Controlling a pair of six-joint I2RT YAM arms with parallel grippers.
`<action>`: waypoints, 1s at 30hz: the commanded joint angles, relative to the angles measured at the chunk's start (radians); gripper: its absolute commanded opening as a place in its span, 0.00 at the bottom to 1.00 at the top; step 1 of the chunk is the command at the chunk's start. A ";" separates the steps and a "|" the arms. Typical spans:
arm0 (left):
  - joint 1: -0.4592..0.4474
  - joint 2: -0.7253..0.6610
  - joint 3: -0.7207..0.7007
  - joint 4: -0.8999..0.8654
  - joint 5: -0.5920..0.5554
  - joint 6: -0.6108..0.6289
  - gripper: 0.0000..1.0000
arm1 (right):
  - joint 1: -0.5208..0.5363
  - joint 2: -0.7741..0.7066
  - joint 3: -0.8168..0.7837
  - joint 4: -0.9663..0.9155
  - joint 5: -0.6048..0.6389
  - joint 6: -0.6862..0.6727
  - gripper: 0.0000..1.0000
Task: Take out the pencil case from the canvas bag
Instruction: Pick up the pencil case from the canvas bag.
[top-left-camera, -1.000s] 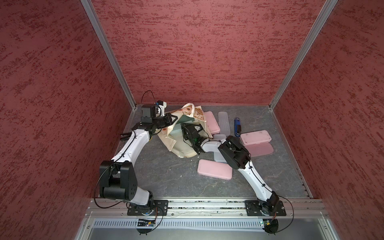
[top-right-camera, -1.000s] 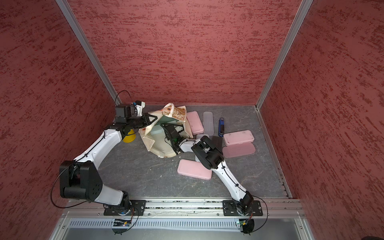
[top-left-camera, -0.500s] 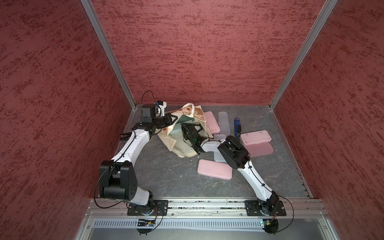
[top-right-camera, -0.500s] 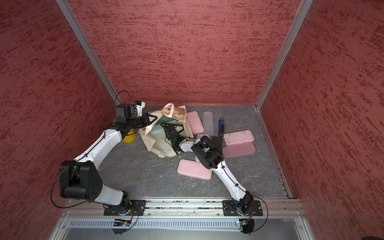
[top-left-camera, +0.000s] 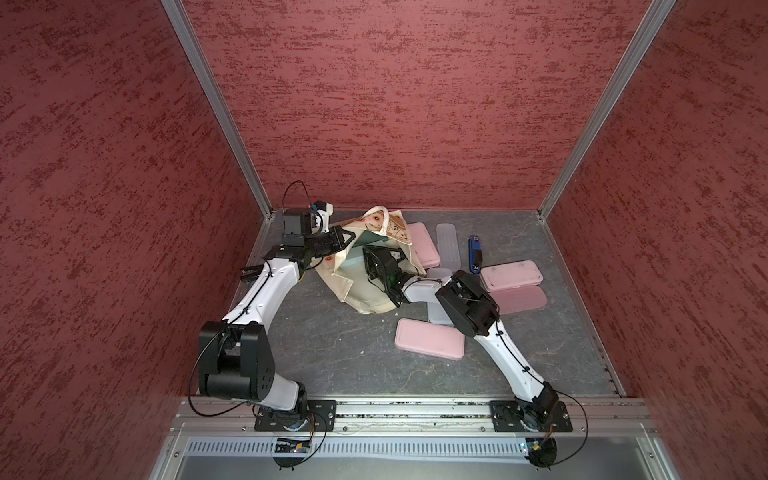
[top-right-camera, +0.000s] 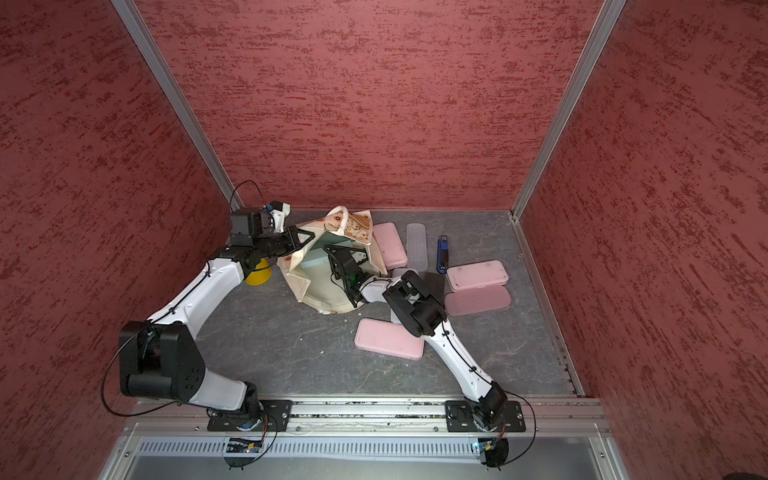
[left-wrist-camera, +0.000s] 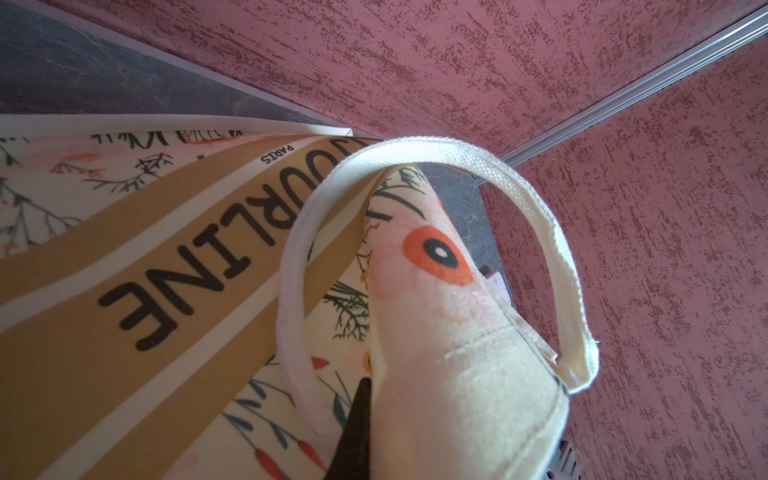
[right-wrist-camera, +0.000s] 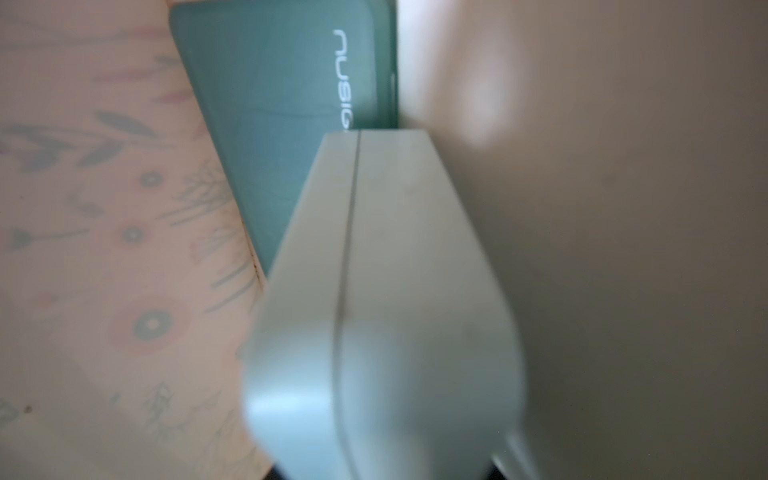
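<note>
While the left tool (top-left-camera: 341, 242) is clamped flat on a fold of the rim of the canvas bag (top-left-camera: 365, 293), lifting its mouth open, the step in hand appears to be the right tool (top-left-camera: 376, 266) securing a case inside.

**Handling note.** Best gripped across the case's thin dimension, straddling the seam, then drawn out lengthwise through the mouth. The rim wants holding taut so the cloth and the white handle (left-wrist-camera: 540, 232) cannot snag. The shell looks smooth and hard, so a shallow pinch may slip.

**Canvas bag** — at 11 o'clock on the counter (top-left-camera: 332, 345), slumped, mouth raised. Contents:
- pale pencil case (right-wrist-camera: 386, 291), edge-on directly before the right wrist camera.
- teal case (right-wrist-camera: 270, 104), lettered, behind the pale one and against the printed cloth; it also shows in a top view (top-left-camera: 365, 240).

**Right tool** — reaches into the mouth from 4 o'clock. Its jaws are hidden, so I cannot tell how wide they stand or whether they have the case.

**Outside the bag, on the counter:**
- pink case (top-left-camera: 422, 245) at 12 o'clock, just beside the bag.
- clear case (top-left-camera: 448, 245) and blue item (top-left-camera: 474, 253) at 1 o'clock.
- pink case (top-left-camera: 511, 274) and tinted lid (top-left-camera: 519, 299) at 3 o'clock.
- pink case (top-left-camera: 428, 343) at 6 o'clock.
- yellow object (top-right-camera: 257, 276) at 9 o'clock, partly under the left arm.
</note>
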 joint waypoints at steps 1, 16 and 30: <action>0.000 -0.019 0.001 0.029 0.028 -0.007 0.00 | -0.011 -0.028 -0.028 0.014 -0.001 -0.008 0.33; 0.004 -0.017 0.001 0.029 0.026 -0.008 0.00 | -0.011 -0.090 -0.071 0.044 0.018 -0.058 0.19; 0.003 -0.016 0.001 0.027 0.023 -0.006 0.00 | -0.010 -0.143 -0.127 0.091 0.020 -0.077 0.18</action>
